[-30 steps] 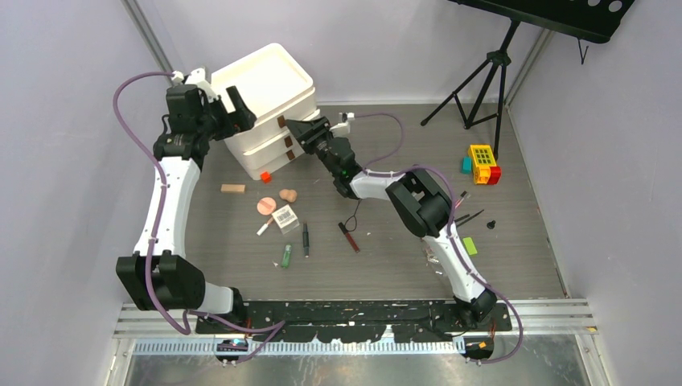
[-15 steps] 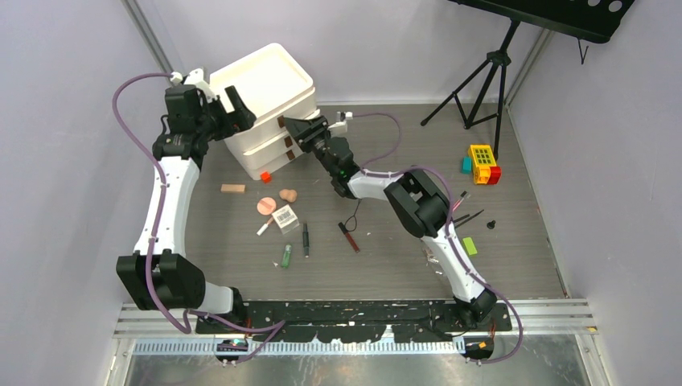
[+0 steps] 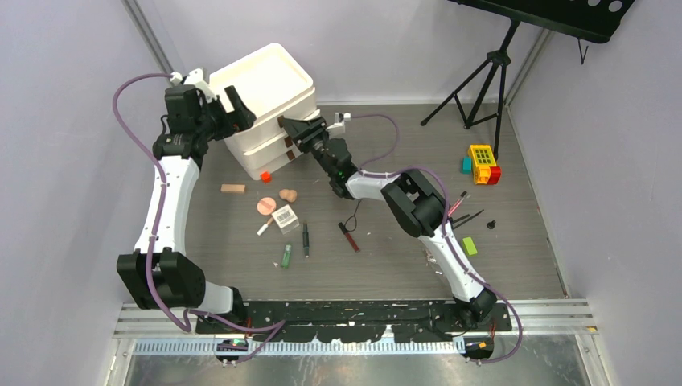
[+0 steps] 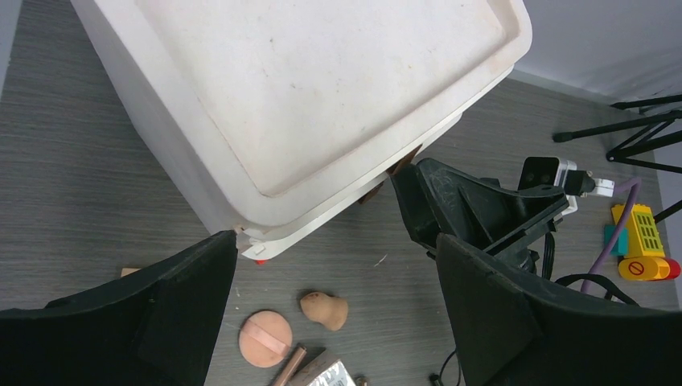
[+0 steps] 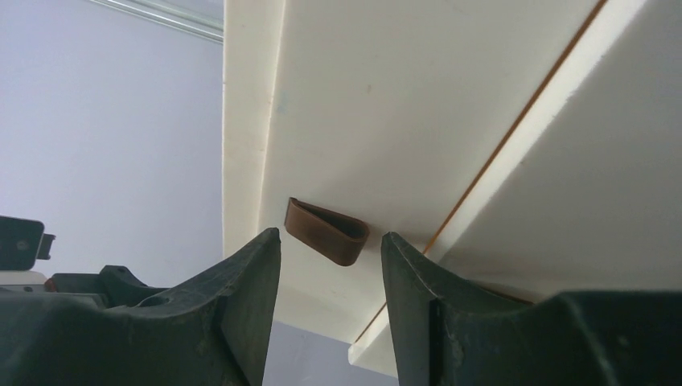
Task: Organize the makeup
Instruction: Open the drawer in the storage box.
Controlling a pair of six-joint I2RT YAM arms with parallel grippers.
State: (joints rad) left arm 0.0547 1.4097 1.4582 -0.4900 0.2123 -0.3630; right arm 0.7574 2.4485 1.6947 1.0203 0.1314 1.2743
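2 fingers of the right gripper (image 5: 330, 241) are held apart, the brown drawer handle (image 5: 326, 230) between them unclamped; they should be pushed deeper, then closed. The left gripper (image 4: 336, 249) is open.

Robot lab cell, bare partition walls (image 3: 64, 161), black tripod (image 3: 497, 58), metal mounting rail (image 3: 555, 310)

Right gripper (image 3: 291, 129) has advanced left, closing on the white drawer unit (image 3: 265, 76); its jaws have narrowed a little and now straddle one brown handle (image 5: 326, 231).
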